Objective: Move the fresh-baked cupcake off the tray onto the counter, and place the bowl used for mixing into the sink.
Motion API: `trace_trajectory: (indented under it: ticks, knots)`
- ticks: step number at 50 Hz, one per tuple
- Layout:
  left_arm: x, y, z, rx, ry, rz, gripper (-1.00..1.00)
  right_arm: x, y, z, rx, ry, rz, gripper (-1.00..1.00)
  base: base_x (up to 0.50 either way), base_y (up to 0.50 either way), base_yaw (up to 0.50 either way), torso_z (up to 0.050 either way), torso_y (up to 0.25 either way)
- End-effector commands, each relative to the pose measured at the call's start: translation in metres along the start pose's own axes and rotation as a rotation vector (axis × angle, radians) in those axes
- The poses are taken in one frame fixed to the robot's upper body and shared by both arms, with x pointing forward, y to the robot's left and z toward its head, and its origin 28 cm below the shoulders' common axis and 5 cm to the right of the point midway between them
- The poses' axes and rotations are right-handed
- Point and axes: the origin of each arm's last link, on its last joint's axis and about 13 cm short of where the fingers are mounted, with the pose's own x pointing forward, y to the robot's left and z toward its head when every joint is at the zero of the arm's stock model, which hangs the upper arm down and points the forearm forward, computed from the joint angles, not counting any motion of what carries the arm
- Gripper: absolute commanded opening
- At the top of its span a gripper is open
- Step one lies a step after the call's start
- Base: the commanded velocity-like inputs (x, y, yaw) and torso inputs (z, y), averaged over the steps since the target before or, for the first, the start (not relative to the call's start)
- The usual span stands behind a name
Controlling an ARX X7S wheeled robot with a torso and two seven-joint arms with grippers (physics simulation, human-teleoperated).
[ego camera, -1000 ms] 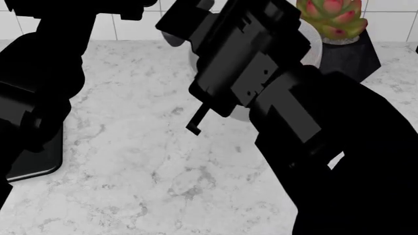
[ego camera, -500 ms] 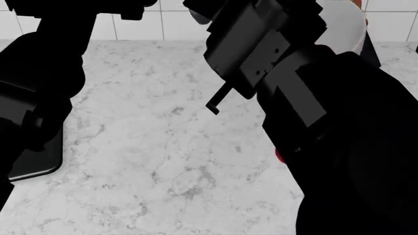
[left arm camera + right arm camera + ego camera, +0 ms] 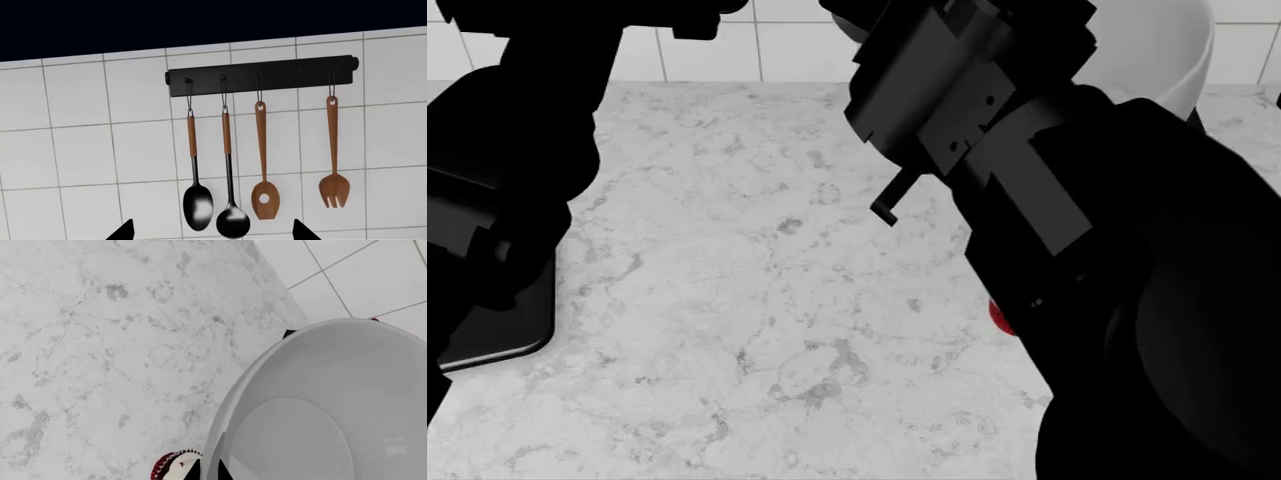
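My right gripper is shut on the rim of the white bowl, one fingertip on each side of the wall. In the head view the bowl hangs high at the back right, above the counter. The cupcake, red liner and white frosting, stands on the marble just below the bowl's rim. Only a red sliver of the cupcake shows beside my right arm. A corner of the black tray lies at the left edge. My left gripper is open, facing the tiled wall. The sink is out of view.
A black rail on the white tiled wall carries two black ladles and two wooden utensils. My left arm covers the left side of the head view, and my right arm covers the right.
My right arm has risen and swung right with the bowl, which now covers the potted succulent seen a second ago. The cupcake's red edge has come into sight. The left arm is still.
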Motion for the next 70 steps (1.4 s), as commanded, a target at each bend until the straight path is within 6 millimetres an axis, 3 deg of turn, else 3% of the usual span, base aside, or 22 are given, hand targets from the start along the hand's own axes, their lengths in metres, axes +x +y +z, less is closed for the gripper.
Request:
trace_trajectory:
  ticks: [1,37,59,70]
  knots:
    - [-0.0010,0.0005,-0.0013,-0.007,0.002,0.003,1.00,-0.0048,-0.0050,0.0034,-0.024,-0.015,-0.053,-1.00,0.00,0.00,0.00,0.000,0.000]
    - [0.0001,0.0008,-0.0019,-0.015,0.013,0.001,1.00,-0.0053,-0.0049,0.0053,-0.041,-0.027,-0.053,-1.00,0.00,0.00,0.00,0.000,0.000]
    - [0.0003,0.0008,-0.0023,-0.013,0.016,-0.001,1.00,-0.0035,-0.0053,0.0060,-0.056,-0.045,-0.049,-1.00,-0.33,0.32,0.00,0.000,0.000]
    - [0.0002,0.0008,-0.0019,-0.012,0.015,0.002,1.00,-0.0019,-0.0033,0.0076,-0.074,-0.053,-0.040,-1.00,0.00,0.38,0.00,0.000,0.000]
